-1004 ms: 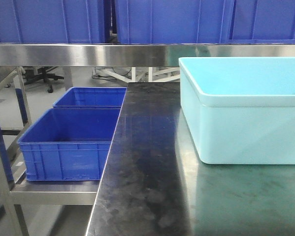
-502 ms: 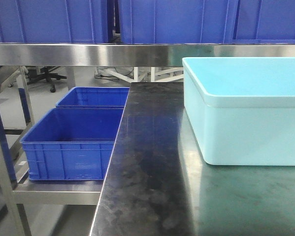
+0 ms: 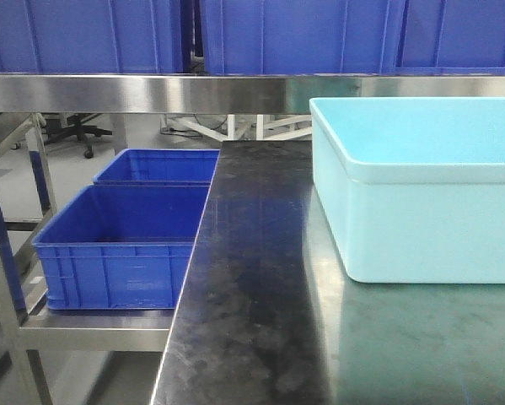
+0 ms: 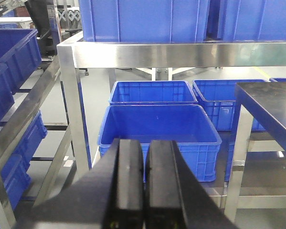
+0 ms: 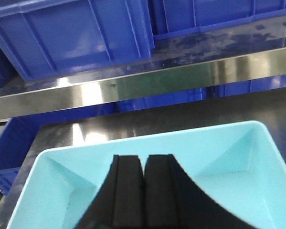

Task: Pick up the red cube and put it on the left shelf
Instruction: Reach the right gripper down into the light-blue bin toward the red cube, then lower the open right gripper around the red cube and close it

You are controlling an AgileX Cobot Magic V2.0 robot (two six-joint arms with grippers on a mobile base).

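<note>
A: Everything in the front view is sliding slightly leftward compared with half a second ago, tub and crates together

B: And the fingers?

A: The left gripper (image 4: 145,148) is keeping its fingers (image 4: 130,176) pressed together on nothing, pointing over the near blue crate (image 4: 200,157), which is sitting empty on the left shelf (image 3: 92,322). The far crate (image 4: 152,93) is also showing empty. The right gripper (image 5: 143,160) is hanging over the cyan tub (image 5: 147,134) with its fingers (image 5: 157,191) pressed together too

B: Red cube?

A: Not showing in any view; the tub's visible floor is lying bare
</note>
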